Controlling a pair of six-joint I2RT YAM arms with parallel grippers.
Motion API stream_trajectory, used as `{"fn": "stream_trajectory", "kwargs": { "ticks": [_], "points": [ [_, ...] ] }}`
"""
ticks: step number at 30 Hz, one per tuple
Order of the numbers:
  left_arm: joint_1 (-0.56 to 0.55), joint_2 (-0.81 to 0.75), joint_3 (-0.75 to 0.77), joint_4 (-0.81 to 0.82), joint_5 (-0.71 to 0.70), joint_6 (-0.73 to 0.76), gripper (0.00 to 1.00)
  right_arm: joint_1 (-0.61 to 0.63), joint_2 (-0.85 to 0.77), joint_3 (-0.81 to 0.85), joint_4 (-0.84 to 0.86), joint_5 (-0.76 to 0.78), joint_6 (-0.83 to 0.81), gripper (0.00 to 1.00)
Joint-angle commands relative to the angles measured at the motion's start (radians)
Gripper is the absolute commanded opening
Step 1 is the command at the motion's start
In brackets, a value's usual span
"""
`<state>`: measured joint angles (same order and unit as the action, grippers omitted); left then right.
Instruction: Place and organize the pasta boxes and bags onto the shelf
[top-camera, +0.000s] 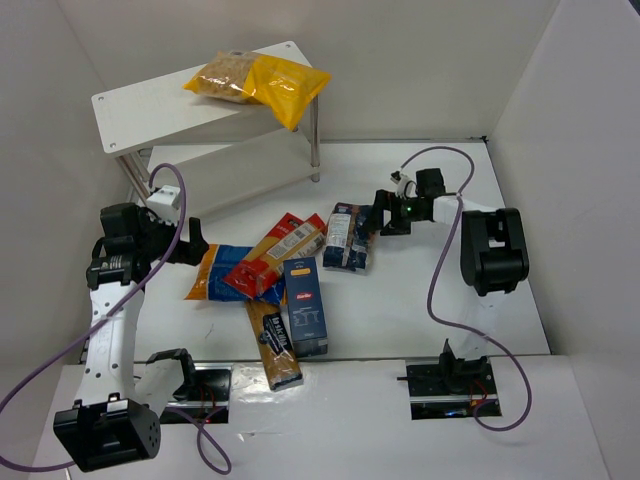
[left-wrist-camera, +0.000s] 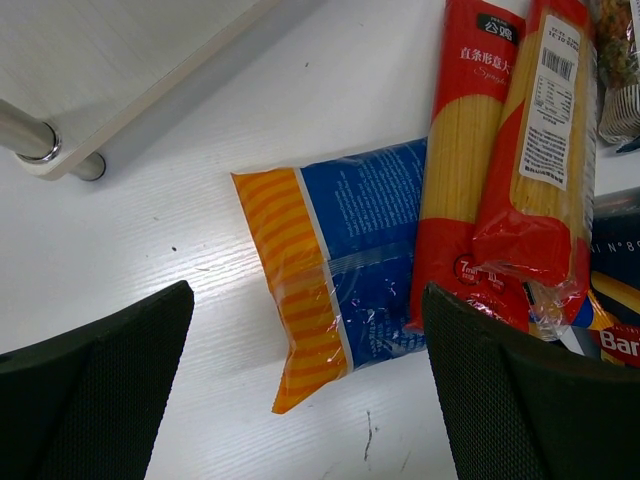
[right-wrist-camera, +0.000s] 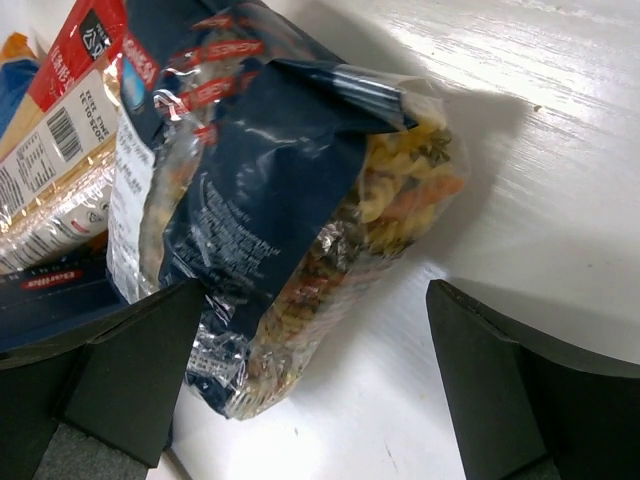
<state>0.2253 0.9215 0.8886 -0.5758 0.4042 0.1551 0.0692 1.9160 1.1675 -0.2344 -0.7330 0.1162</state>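
While one bright yellow bag (top-camera: 262, 82) lies on the top board of the shelf (top-camera: 150, 105), hanging over its right end, every other pack is down on the table, so I judge the task barely begun and the step in hand a pickup.

My right gripper (right-wrist-camera: 318, 288) is spread wide at the end of the clear fusilli bag with the dark blue label (right-wrist-camera: 290, 200). The bag sits between my fingers, closer to the one on the left of the wrist view, and nothing is pinched. My left gripper (left-wrist-camera: 308, 300) is spread too, above the flat orange-and-blue bag (left-wrist-camera: 330, 260), whose orange-striped end lies free on the table between my fingers. I cannot tell how high above it I hang.

A red-orange spaghetti pack (left-wrist-camera: 470, 170) overlaps that bag's blue end. The dark blue box (top-camera: 305, 305) and the long tan-and-dark box (top-camera: 272, 345) lie nearer my bases, in the same heap.

Next, I think, the right gripper should lower and close across the fusilli bag's body, firmly, since the film is crinkly and the load loose. If the left goes first, it should take the free orange end and draw it out from under the spaghetti. The shelf's bare left half and lower board offer room.
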Motion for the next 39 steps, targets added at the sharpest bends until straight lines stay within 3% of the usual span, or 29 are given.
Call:
{"fn": "stream_trajectory", "kwargs": {
  "ticks": [1,12,18,20,23,24,25,26,31,34,39],
  "points": [
    [0.005,0.002,0.012,0.027,-0.002,0.014,1.00,-0.005,0.050,0.050,0.069,-0.032,0.030,1.00],
    [0.005,0.002,0.012,0.027,-0.011,0.004,1.00,-0.005,0.178,0.127,0.112,-0.244,0.089,1.00],
    [0.005,0.011,0.012,0.036,-0.011,0.004,1.00,0.055,0.199,0.170,0.093,-0.255,0.013,1.00],
    [0.005,0.011,0.012,0.036,-0.011,0.004,1.00,0.079,0.199,0.195,0.063,-0.295,-0.025,0.90],
    [0.005,0.011,0.012,0.036,-0.011,0.004,1.00,0.104,0.227,0.256,-0.025,-0.315,-0.084,0.53],
    [0.005,0.011,0.012,0.036,-0.011,0.004,1.00,0.104,0.241,0.270,-0.045,-0.315,-0.095,0.22],
    [0.005,0.011,0.012,0.036,-0.011,0.004,1.00,0.113,0.241,0.282,-0.072,-0.306,-0.108,0.04],
    [0.005,0.011,0.012,0.036,-0.011,0.004,1.00,0.113,0.241,0.296,-0.086,-0.306,-0.108,0.00],
    [0.005,0.011,0.012,0.036,-0.011,0.004,1.00,0.124,0.128,0.305,-0.131,-0.316,-0.162,0.00],
    [0.005,0.011,0.012,0.036,-0.011,0.004,1.00,0.124,0.034,0.305,-0.158,-0.470,-0.162,0.00],
    [0.005,0.002,0.012,0.036,-0.002,0.004,1.00,0.124,-0.040,0.340,-0.180,-0.591,-0.153,0.00]
  ]
}}
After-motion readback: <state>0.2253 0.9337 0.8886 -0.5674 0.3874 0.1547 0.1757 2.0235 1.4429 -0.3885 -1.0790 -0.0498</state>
